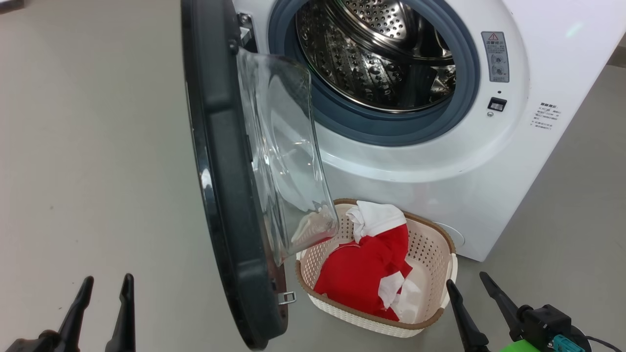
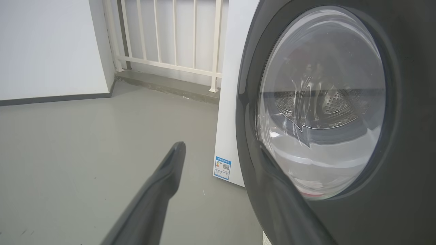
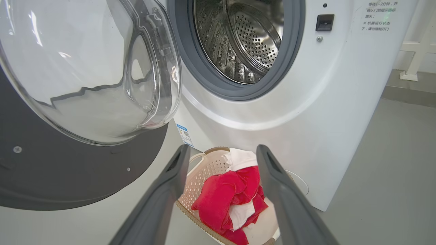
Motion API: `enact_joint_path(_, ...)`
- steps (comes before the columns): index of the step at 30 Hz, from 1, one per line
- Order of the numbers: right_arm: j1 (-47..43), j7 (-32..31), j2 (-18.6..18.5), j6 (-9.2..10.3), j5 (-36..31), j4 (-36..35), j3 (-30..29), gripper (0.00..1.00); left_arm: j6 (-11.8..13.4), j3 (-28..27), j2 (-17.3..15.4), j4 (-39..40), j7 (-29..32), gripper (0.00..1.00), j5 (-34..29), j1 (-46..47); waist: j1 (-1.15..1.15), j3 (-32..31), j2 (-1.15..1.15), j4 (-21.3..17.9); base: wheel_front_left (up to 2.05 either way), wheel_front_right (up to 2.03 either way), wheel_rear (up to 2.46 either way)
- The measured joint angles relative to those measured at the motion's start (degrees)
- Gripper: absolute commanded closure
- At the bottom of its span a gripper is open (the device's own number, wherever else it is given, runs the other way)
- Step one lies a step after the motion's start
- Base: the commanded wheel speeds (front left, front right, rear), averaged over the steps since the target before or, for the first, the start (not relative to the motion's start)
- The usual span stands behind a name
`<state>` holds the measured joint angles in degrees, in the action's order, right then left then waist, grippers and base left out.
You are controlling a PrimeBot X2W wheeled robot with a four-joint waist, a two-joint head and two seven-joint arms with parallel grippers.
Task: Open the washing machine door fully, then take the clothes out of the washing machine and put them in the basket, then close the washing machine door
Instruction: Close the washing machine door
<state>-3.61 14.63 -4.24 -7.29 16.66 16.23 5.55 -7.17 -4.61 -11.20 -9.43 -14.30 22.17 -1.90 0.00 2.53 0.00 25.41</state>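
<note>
Clothes [image 1: 362,274] lay in basket [image 1: 430,244]; drum [image 1: 376,54] looked empty | washing machine door [image 1: 220,171] stood wide open | left tool [image 1: 108,277], right tool [image 1: 466,278] both spread, empty | judged best: left tool pushing door's outer face steadily until latched

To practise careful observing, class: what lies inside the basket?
The basket holds crumpled red clothes with white pieces. Anything beneath them is hidden, and the door's glass overlaps the basket's left corner in the head view.
</note>
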Motion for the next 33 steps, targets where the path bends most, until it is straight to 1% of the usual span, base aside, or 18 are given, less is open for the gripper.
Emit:
enact_joint_path(3, 0.0, 0.0, 0.0, 0.0, 0.0, 0.0, 0.0, 0.0, 0.0, 0.0, 0.0, 0.0, 0.0, 0.0, 0.3, 0.0, 0.0, 0.0, 0.0, 0.0, 0.0, 0.0, 0.0)
enact_joint_path(4, 0.0, 0.0, 0.0, 0.0, 0.0, 0.0, 0.0, 0.0, 0.0, 0.0, 0.0, 0.0, 0.0, 0.05, 0.3, 0.0, 0.0, 0.0, 0.0, 0.0, 0.0, 0.0, 0.0)
enact_joint_path(5, 0.0, 0.0, 0.0, 0.0, 0.0, 0.0, 0.0, 0.0, 0.0, 0.0, 0.0, 0.0, 0.0, 0.15, 0.7, 0.0, 0.0, 0.0, 0.0, 0.0, 0.0, 0.0, 0.0)
enact_joint_path(6, 0.0, 0.0, 0.0, 0.0, 0.0, 0.0, 0.0, 0.0, 0.0, -0.2, 0.1, 0.0, 0.0, 0.51, 1.4, 0.0, 0.0, -0.1, 0.0, 0.0, 0.0, 0.0, 0.0)
enact_joint_path(8, 0.0, 0.0, 0.0, 0.0, 0.0, 0.0, 0.1, 0.0, 0.0, -0.4, 0.0, 0.0, 0.0, 0.92, 2.7, 0.0, 0.0, -0.2, 0.0, 0.0, 0.0, 0.0, 0.0)
enact_joint_path(9, 0.0, 0.0, 0.0, 0.0, 0.0, 0.0, 0.2, 0.0, 0.0, -0.4, -0.2, 0.0, 0.0, 1.0, 3.2, 0.0, 0.0, -0.2, 0.0, 0.0, 0.0, 0.0, 0.0)
enact_joint_path(11, 0.0, 0.0, 0.0, 0.0, 0.0, 0.0, 0.3, 0.0, 0.0, -0.3, -0.8, 0.0, 0.0, 1.0, 4.4, 0.2, 0.0, -0.2, 0.0, -0.1, 0.0, 0.0, 0.0)
enact_joint_path(13, 0.0, 0.0, 0.0, 0.0, 0.0, 0.0, 0.4, 0.0, 0.0, 0.1, -2.0, -0.2, 0.0, 1.0, 5.2, 0.9, 0.0, -0.2, 0.0, -0.2, 0.0, 0.0, 0.0)
enact_joint_path(19, 0.0, 0.0, 0.1, 0.0, 0.0, 0.1, 0.7, 0.0, 0.0, 1.4, -6.7, -0.3, 0.0, 1.0, 10.3, 4.8, 0.0, 0.1, 0.0, -0.5, 0.0, 0.0, 0.0)
enact_joint_path(22, 0.0, 0.0, 0.1, 0.0, 0.0, 0.1, 0.7, 0.0, 0.0, 2.8, -9.5, -0.7, 0.0, 1.0, 13.8, 6.6, 0.0, 0.4, 0.0, -0.8, 0.0, 0.0, 0.0)
enact_joint_path(23, 0.0, 0.0, 0.1, 0.0, 0.0, 0.1, 0.7, 0.0, 0.0, 4.6, -11.9, -1.1, 0.0, 1.0, 16.3, 7.7, 0.0, 0.6, 0.0, -0.9, 0.0, 0.0, 0.0)
enact_joint_path(25, 0.0, 0.0, 0.1, 0.0, 0.0, 0.1, 0.8, 0.0, 0.0, 6.1, -14.0, -1.2, 0.0, 1.0, 18.9, 9.0, 0.0, 0.9, 0.0, -1.2, 0.0, 0.0, 0.0)
enact_joint_path(28, 0.0, 0.0, 0.2, 0.0, 0.0, 0.1, 0.7, 0.0, 0.0, 8.1, -16.8, -1.3, 0.0, 1.0, 24.7, 11.4, 0.0, 1.4, 0.0, -1.5, 0.0, 0.0, 0.0)
enact_joint_path(30, 0.1, 0.0, 0.2, 0.0, 0.0, 0.1, 0.7, 0.0, 0.0, 10.1, -19.0, -1.5, 0.0, 1.0, 29.7, 13.1, 0.0, 1.7, 0.0, -1.6, 0.0, 0.0, 0.0)
enact_joint_path(33, 0.4, 0.0, 0.2, 0.0, 0.0, 0.1, 0.7, 0.0, 0.0, 14.3, -23.1, -2.2, 0.1, 1.0, 38.7, 15.7, 0.0, 2.4, 0.0, -2.0, 0.0, 0.0, 0.0)
